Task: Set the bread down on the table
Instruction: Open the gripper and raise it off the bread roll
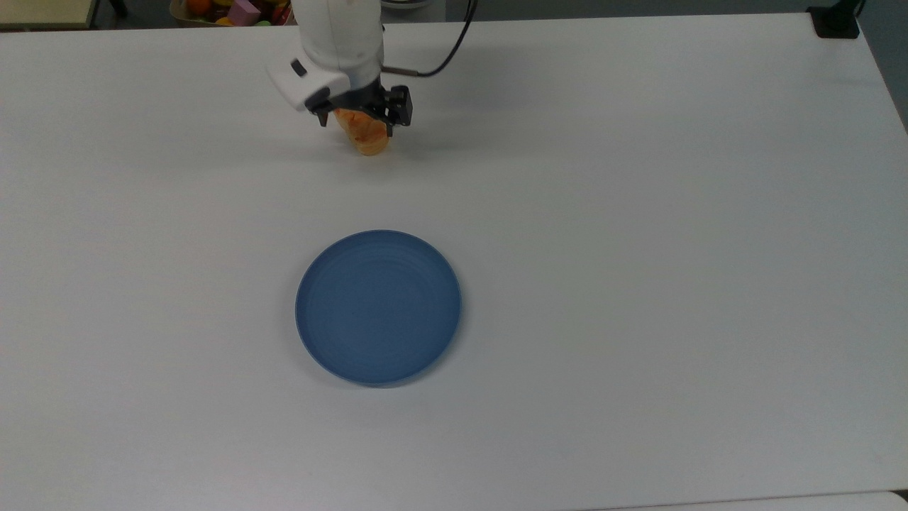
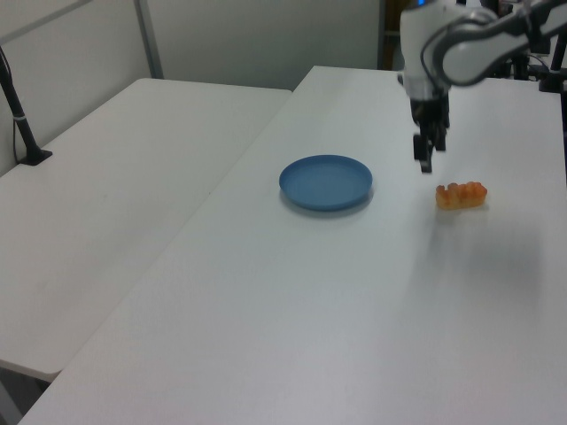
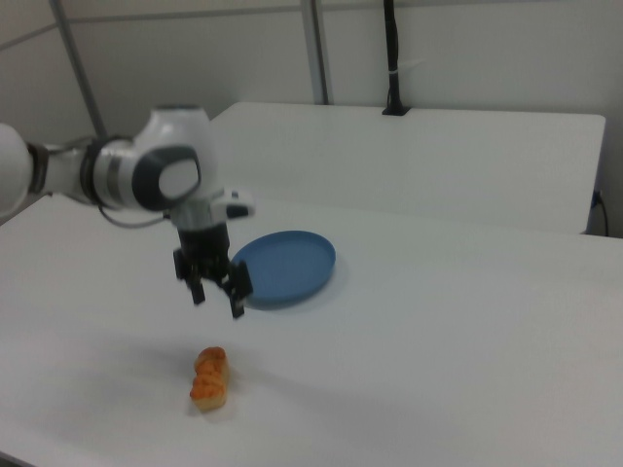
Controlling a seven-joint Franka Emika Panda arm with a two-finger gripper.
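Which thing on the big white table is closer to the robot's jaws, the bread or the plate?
The small orange-golden bread roll, lying just under the raised, open gripper. The round blue plate sits farther off on the white table and holds nothing.
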